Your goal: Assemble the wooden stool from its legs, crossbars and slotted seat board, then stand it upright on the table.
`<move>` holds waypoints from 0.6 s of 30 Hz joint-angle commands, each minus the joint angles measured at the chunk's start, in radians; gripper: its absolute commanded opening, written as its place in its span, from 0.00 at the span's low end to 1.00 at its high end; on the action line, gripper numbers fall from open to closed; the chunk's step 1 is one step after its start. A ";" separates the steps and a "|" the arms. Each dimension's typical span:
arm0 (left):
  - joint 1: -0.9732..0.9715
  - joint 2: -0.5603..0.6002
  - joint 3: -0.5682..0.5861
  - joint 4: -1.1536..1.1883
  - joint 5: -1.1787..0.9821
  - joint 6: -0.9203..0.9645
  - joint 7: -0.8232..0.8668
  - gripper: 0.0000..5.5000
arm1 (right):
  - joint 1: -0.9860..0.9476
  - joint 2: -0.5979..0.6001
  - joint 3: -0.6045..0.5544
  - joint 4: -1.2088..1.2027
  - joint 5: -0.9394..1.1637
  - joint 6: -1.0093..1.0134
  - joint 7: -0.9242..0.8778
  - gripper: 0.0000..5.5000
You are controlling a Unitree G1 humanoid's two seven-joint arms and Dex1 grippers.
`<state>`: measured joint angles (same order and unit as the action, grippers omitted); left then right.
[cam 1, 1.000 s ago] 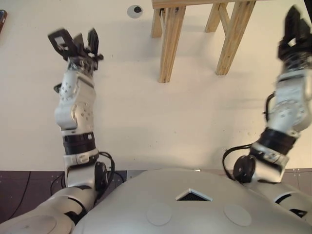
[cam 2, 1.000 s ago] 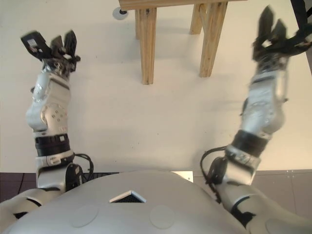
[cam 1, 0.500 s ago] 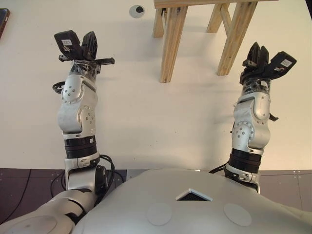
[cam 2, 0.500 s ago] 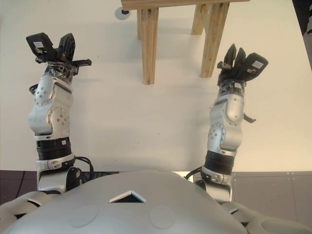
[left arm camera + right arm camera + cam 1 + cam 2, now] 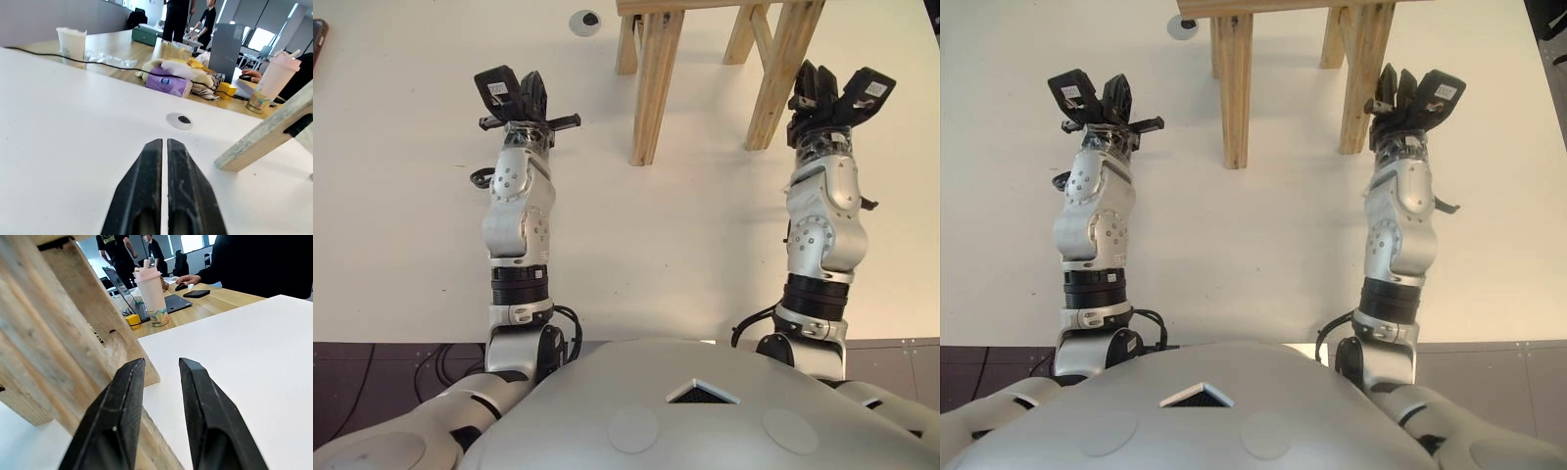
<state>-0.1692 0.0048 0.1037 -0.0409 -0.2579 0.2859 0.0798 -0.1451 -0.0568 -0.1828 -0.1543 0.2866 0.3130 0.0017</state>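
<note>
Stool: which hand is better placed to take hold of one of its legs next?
Probably right. The right hand is open with a stool leg close beside it; the left hand is shut and stands clear of the stool.

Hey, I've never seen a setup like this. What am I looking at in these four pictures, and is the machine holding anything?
This is a humanoid robot with two arms, each ending in two fingers. Two pictures come from cameras in its head, looking down over the arms. The other two come from a camera on each wrist, looking along the fingers. On the white table a wooden stool stands upright on its legs, with a small round cap nearby. The left fingers are shut and empty, to the left of the stool. The right fingers are open, close beside a stool leg, holding nothing.
</note>
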 commanded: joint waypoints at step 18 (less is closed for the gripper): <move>-0.060 -0.108 -0.007 0.136 0.042 -0.243 -0.007 0.02 | -0.119 -0.067 0.019 0.060 -0.014 0.044 0.122 0.23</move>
<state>-0.2291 -0.0706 0.1102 0.0952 -0.2193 0.0477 0.0728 -0.2582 -0.1143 -0.1602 -0.0958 0.2744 0.3509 0.1183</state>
